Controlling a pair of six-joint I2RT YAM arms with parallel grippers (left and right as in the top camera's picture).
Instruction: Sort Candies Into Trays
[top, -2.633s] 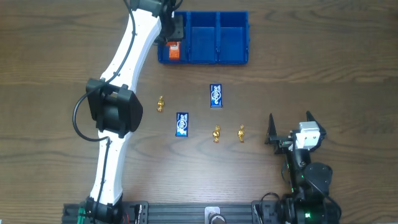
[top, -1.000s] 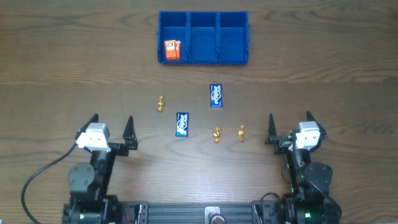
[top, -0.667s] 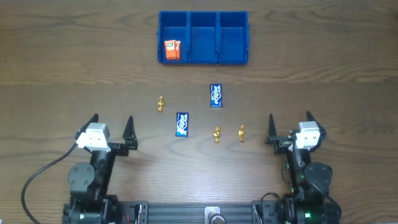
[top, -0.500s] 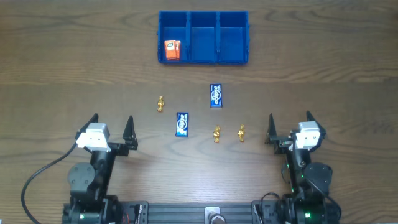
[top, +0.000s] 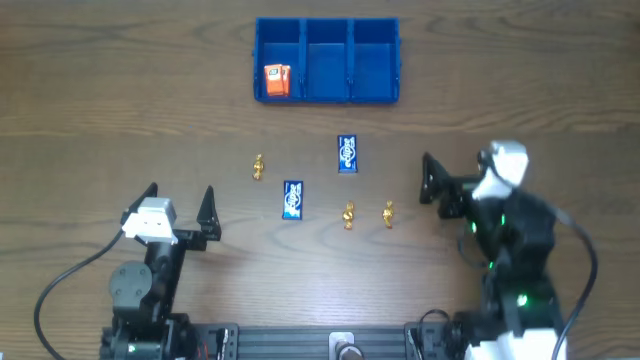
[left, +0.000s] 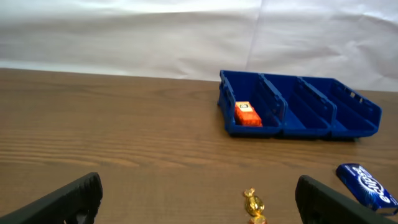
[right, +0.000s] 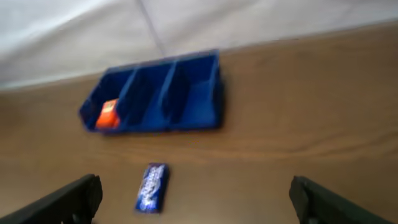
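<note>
The worktop (top: 90, 110) is showing dark brown wood grain. The tray (top: 327, 98) is looking plain deep blue, and the candy (top: 276, 80) inside is glowing orange. One bar (top: 347, 154) and a second bar (top: 293, 199) are wearing blue wrappers with white marks. Three small sweets (top: 348, 216) are shining gold.

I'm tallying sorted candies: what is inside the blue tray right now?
In the blue tray, two orange candies lie in the left compartment; the middle and right compartments show bare floor. From above, nothing covers any compartment.
</note>
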